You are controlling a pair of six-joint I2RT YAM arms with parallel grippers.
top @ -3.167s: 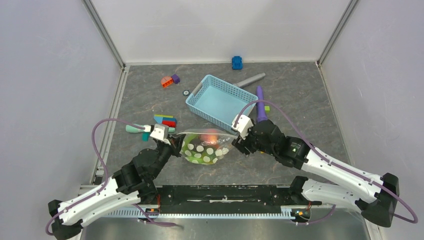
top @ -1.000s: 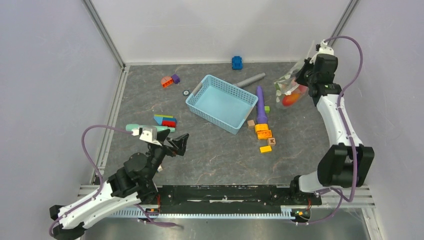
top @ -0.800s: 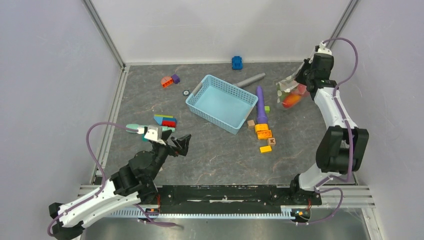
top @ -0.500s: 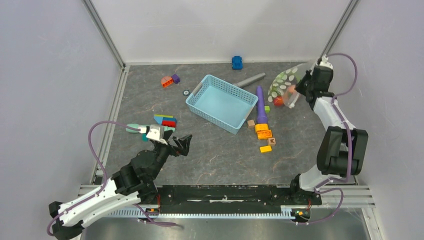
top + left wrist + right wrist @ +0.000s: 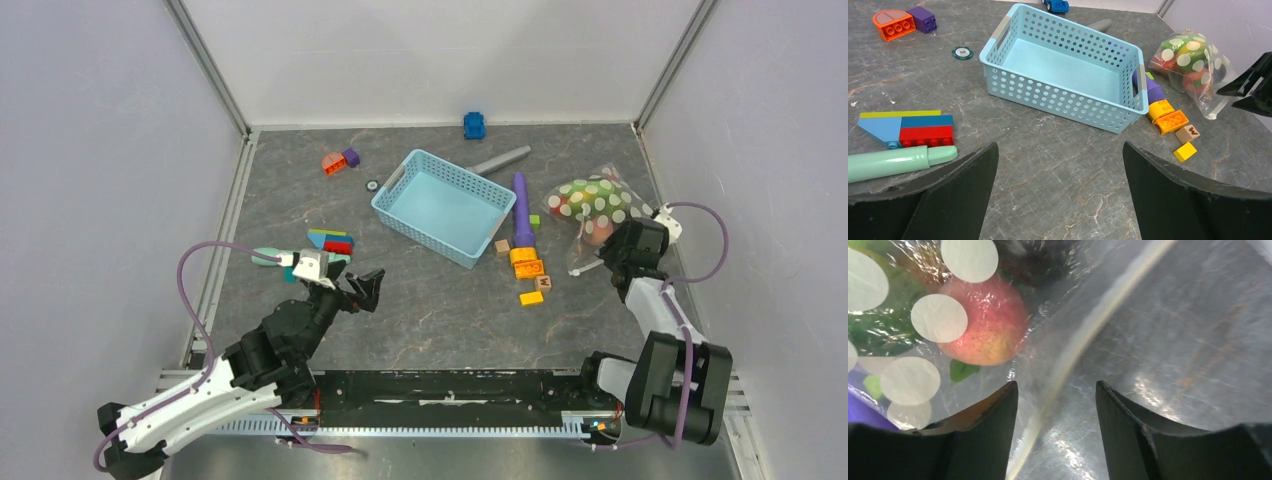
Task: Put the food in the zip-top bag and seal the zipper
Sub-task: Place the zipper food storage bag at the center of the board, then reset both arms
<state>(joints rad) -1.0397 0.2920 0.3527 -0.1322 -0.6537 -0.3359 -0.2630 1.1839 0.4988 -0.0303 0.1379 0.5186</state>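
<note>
A grey marbled surface (image 5: 440, 310) lies between white walls. At the right of the top view, right of a light-blue mesh basket (image 5: 395, 178), lies the clear floppy white-dotted zip-top bag (image 5: 592, 200) with the glossy plastic toy food (image 5: 983, 325) inside. The right tool (image 5: 1054, 387) stands apart, the thin clear zipper strip (image 5: 1083, 345) running unclamped between its fingers. The left tool (image 5: 1059, 147), wide apart and holding nothing, hovers at lower left.

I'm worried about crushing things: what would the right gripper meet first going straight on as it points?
The zip-top bag, its zipper directly ahead of the right gripper; the food likely just beyond.
</note>
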